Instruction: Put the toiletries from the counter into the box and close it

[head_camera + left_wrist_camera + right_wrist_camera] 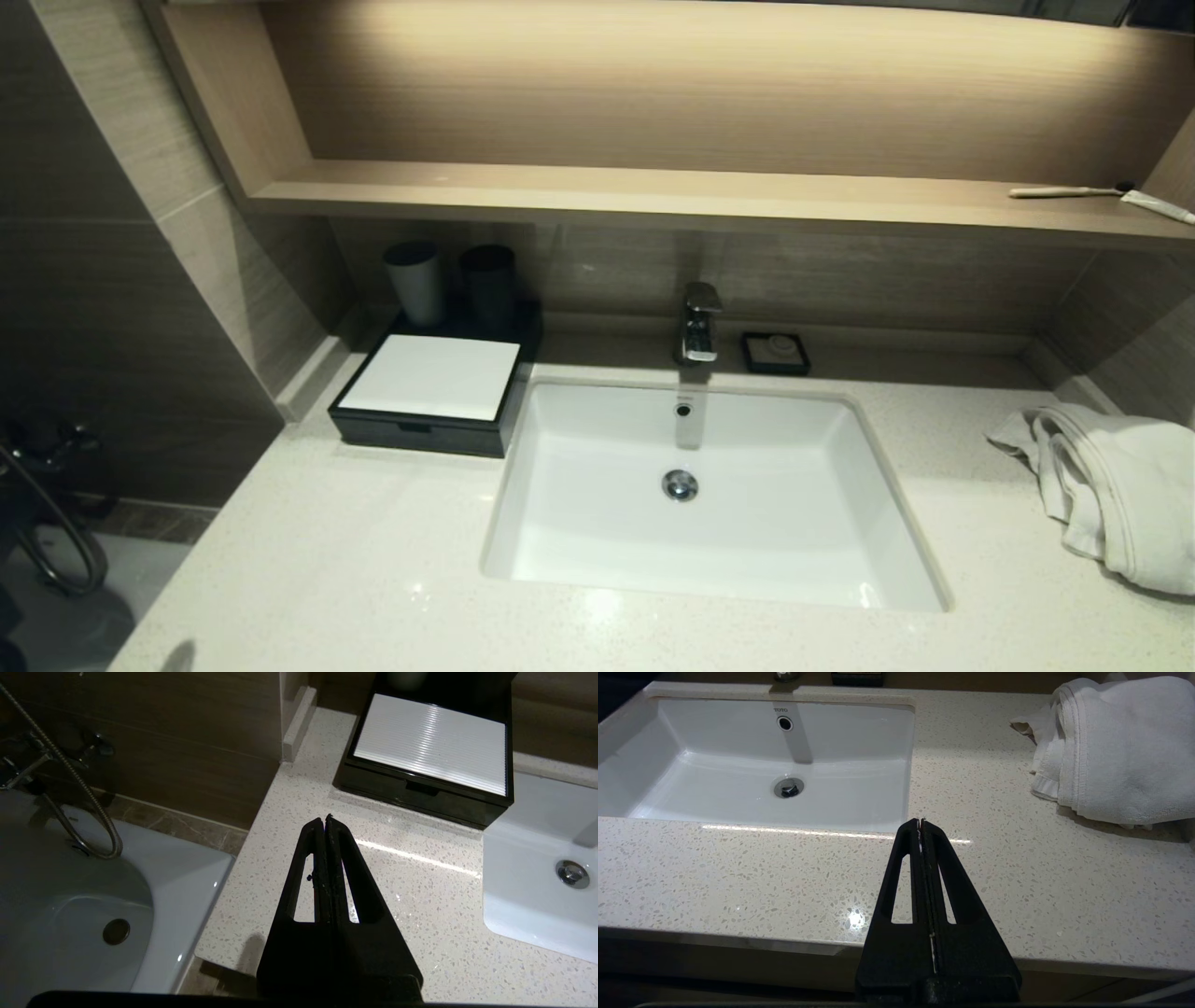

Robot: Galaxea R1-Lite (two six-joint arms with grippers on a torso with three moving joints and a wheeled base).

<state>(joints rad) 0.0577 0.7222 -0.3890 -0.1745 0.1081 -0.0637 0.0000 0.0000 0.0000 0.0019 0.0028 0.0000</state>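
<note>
The box (429,392) (430,751), black with a flat white top panel, stands at the back left of the counter (355,560), its drawer pushed in flush. No toiletries show on the counter in any view. My left gripper (325,817) hovers shut and empty over the counter's left front corner, pointing toward the box. Over the counter's front edge, to the right of the sink (896,765), my right gripper (920,820) is shut and empty. Neither arm shows in the head view.
Two dark cups (453,280) stand behind the box. A tap (700,322) and a black soap dish (775,353) sit behind the sink (579,448). A white towel (1111,495) (1115,746) lies at the right. A toothbrush and tube (1102,194) rest on the wooden shelf. A bathtub (70,905) lies left of the counter.
</note>
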